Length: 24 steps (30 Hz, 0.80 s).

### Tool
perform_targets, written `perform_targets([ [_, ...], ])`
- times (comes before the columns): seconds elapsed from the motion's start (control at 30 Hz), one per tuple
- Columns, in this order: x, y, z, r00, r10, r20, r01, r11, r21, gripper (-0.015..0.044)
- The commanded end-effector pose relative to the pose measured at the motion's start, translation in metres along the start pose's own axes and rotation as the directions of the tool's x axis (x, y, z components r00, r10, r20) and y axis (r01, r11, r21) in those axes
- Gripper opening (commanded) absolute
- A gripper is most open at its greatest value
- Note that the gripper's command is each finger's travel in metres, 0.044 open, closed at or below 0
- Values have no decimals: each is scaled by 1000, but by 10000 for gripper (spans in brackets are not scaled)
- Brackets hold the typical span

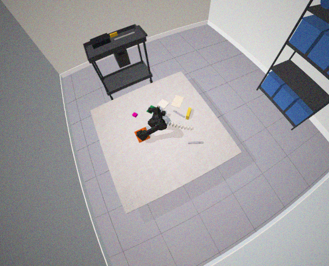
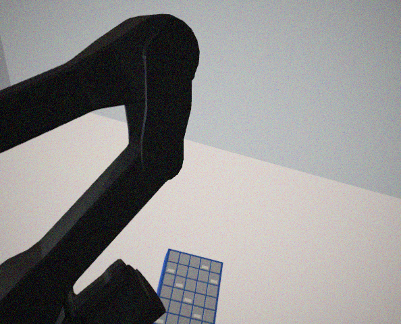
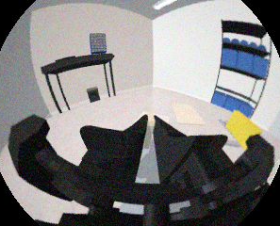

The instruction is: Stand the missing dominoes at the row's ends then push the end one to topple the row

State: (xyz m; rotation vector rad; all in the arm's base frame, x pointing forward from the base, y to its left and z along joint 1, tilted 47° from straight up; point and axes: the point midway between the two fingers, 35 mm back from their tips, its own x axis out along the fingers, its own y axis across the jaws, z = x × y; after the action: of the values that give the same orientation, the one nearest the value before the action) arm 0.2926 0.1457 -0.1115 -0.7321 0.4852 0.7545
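Observation:
A row of small cream dominoes (image 1: 192,128) stands on the pale mat (image 1: 147,177), to the right of the arm. The end of the row nearest the arm is partly hidden by the arm and its shadow. My gripper (image 3: 150,117) is nearly closed, with its dark fingertips close together. A small cream domino (image 3: 150,122) shows dimly at the tips, and the gripper is shut on it. In the top view the gripper is on the side of the arm toward the cart, away from the row. The exterior view shows mostly arm links and no dominoes.
A yellow block (image 1: 188,113) (image 3: 243,127) and a grey rod (image 1: 179,113) lie behind the row; another rod (image 1: 195,142) lies in front. Paper sheets (image 1: 177,101) (image 3: 188,114), a green piece (image 1: 152,107) and a magenta cube (image 1: 134,114) are near the arm. The arm stands on an orange base (image 1: 139,139).

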Motion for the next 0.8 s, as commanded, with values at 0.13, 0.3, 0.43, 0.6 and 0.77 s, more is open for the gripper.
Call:
perform_targets([
  [0.13, -27, -7, 14, 994, -46, 99, 53, 996, -69, 21],
  [0.3, -28, -8, 15, 994, -47, 101, 54, 996, -70, 21],
  [0.43, -28, -8, 15, 994, -47, 101, 54, 996, -70, 21],
  [0.6, -28, -8, 15, 994, -47, 101, 54, 996, -70, 21],
  [0.77, -27, -8, 14, 994, -46, 101, 54, 996, -71, 21],
])
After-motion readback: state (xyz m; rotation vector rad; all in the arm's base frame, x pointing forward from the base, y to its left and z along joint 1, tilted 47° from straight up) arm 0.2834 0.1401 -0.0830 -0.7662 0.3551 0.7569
